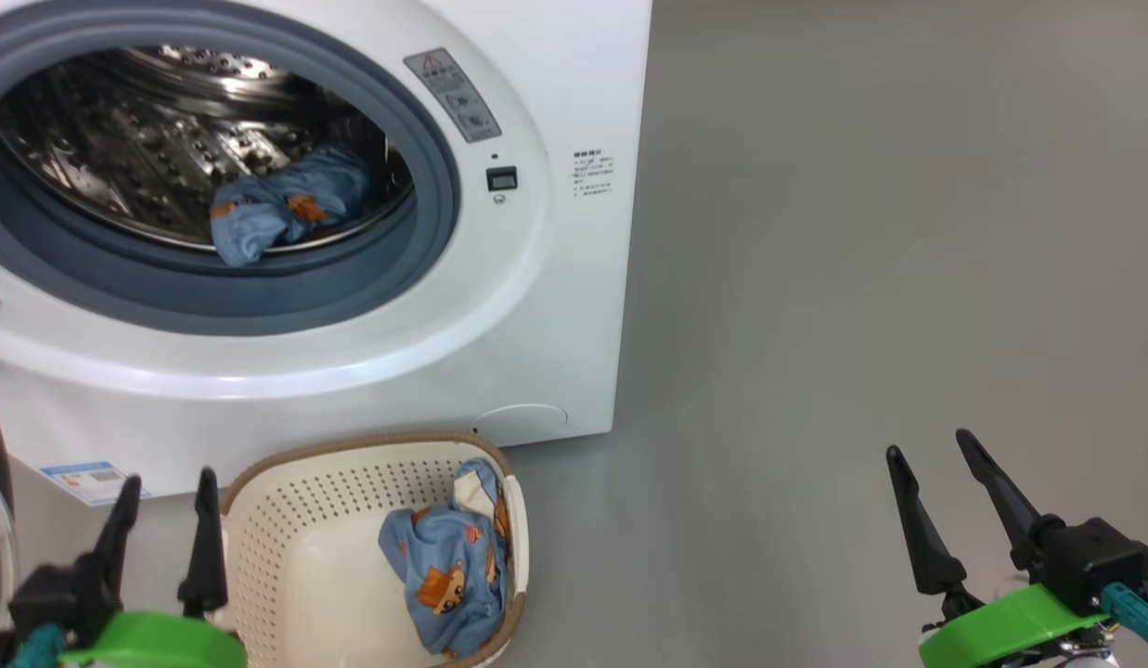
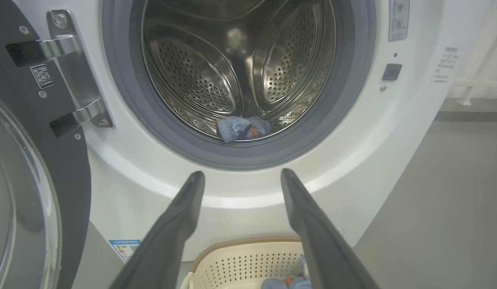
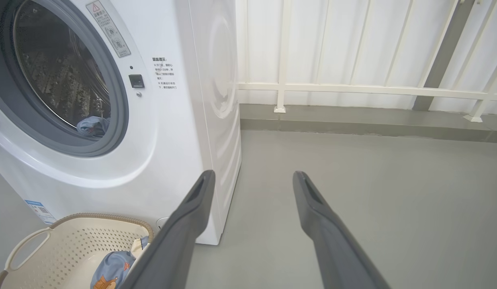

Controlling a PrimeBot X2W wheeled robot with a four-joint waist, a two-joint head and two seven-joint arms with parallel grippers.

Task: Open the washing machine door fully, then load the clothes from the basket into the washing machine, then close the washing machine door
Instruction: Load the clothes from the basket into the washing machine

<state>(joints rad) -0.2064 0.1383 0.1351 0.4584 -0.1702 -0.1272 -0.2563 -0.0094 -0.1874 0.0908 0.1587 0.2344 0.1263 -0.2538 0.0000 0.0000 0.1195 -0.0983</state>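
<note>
1. Inside the drum [image 1: 119,139], one blue garment [image 1: 281,209] lies near the front
2. In the basket [image 1: 295,566], a bear-print piece [image 1: 448,566] against its right wall
3. Door [image 2: 67,180] open; left jaws and right jaws spread, empty

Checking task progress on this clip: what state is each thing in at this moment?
washing machine door: open, swung out on its left hinge.
washing machine: drum exposed.
clothes in the drum: loaded, bunched at the drum's front bottom.
clothes in the basket: not yet loaded, crumpled against one wall.
basket: upright on the floor before the machine.
left gripper: open, empty.
right gripper: open, empty.
</note>
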